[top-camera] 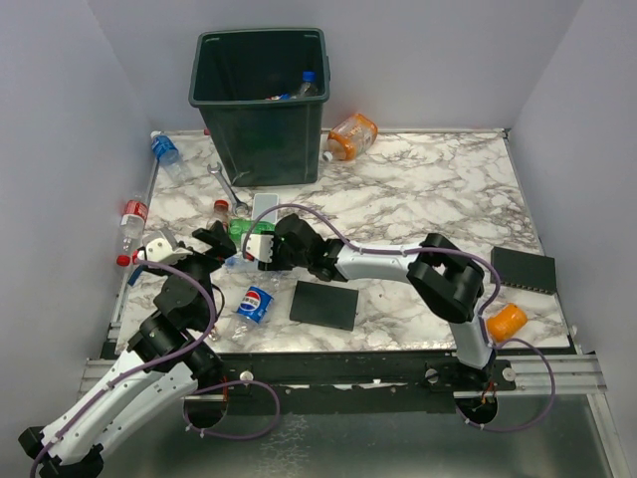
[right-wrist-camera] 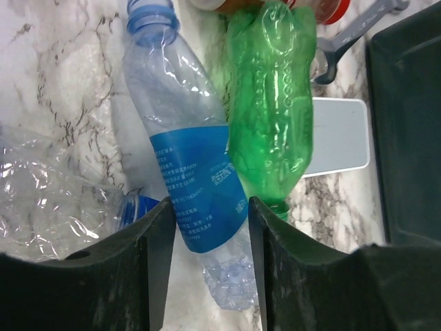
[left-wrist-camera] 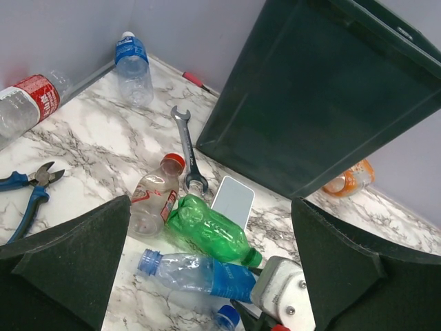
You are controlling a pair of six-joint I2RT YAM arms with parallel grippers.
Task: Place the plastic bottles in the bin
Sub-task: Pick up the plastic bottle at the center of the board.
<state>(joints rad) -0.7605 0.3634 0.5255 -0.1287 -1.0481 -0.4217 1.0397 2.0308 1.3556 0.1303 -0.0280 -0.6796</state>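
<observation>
- Right gripper (right-wrist-camera: 210, 210) is straddling the blue-labelled bottle (right-wrist-camera: 196, 179), which is lying on the table; a firm hold cannot be told.
- Grasping is seemingly the step in hand.
- Next is calling for lifting clear of the green bottle (right-wrist-camera: 272, 103) at twelve o'clock and carrying to the bin (top-camera: 264, 139) at twelve o'clock.

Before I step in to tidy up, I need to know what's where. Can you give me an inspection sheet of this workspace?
Surface: marble-patterned table, littered mainly on its left.
Job's things: dark green bin at the far edge, capped bottle inside; loose on the table, orange bottle beside the bin, blue-labelled bottle and green bottle side by side.
Clutter: wrench, pliers, black plate, black box.
Grippers: left gripper open, empty; right gripper with fingers either side of the blue-labelled bottle, grip unclear.
Cables: purple cables looped along both arms.
Surroundings: plain grey walls.
</observation>
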